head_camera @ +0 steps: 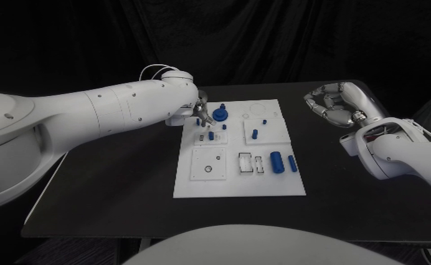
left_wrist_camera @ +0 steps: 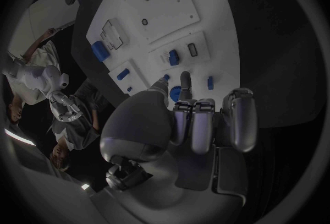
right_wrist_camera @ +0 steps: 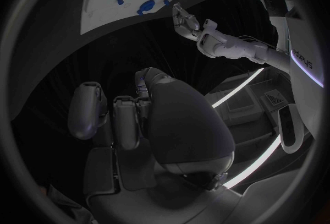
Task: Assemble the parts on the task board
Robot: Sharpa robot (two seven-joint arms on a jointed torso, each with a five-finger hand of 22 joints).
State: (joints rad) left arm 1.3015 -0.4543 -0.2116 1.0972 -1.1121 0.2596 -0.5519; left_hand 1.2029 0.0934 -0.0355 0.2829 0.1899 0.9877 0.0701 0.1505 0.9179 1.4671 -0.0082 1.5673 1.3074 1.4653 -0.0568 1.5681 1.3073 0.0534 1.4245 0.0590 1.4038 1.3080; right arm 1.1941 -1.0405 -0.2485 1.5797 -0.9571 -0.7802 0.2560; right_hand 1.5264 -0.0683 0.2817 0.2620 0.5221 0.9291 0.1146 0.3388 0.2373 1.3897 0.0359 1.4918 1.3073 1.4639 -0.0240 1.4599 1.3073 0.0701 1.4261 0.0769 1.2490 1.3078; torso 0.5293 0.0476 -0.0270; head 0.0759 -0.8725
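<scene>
The white task board (head_camera: 238, 153) lies in the middle of the black table. On it are a round blue part with a knob (head_camera: 222, 115), small blue pegs (head_camera: 211, 135), a short blue piece (head_camera: 255, 133), a blue cylinder (head_camera: 276, 161) and a blue bar (head_camera: 293, 163). My left hand (head_camera: 203, 114) hovers over the board's far left corner, beside the round part (left_wrist_camera: 175, 92). Its thumb and one finger (left_wrist_camera: 184, 80) reach toward the board with a gap between them and nothing pinched; the other fingers are curled. My right hand (head_camera: 329, 105) hangs off the board's right side, fingers curled in on nothing.
Square recessed plates (head_camera: 208, 164) and slots (head_camera: 245, 162) sit in the board's near half. Bare black table (head_camera: 108, 190) surrounds the board. My left forearm (head_camera: 117, 109) crosses above the table's left side.
</scene>
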